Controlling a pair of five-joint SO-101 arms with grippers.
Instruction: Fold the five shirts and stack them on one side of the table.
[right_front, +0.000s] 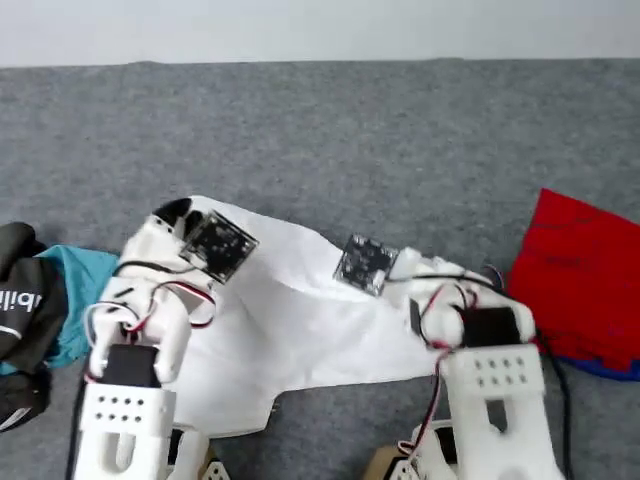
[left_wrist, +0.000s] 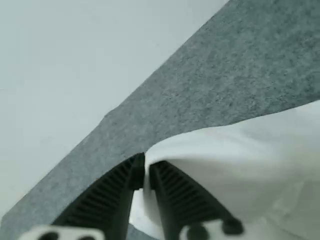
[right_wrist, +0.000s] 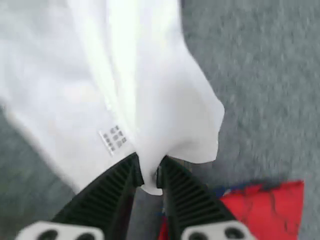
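Two grippers are clamped on the white shirt, which lies spread and rumpled on the grey felt table. The left gripper has its ribbed jaws drawn almost together on a fold at the shirt's far left corner, with a sliver of cloth showing between them. The right gripper is pinched tight on a bunched edge at the shirt's right side, and the fabric gathers into its tips. Near the white shirt's right side lies a red shirt, with a blue garment peeking from under it. To the left of the white shirt sit a teal shirt and a black shirt, touching each other. Beyond the white shirt the felt runs to a pale wall.
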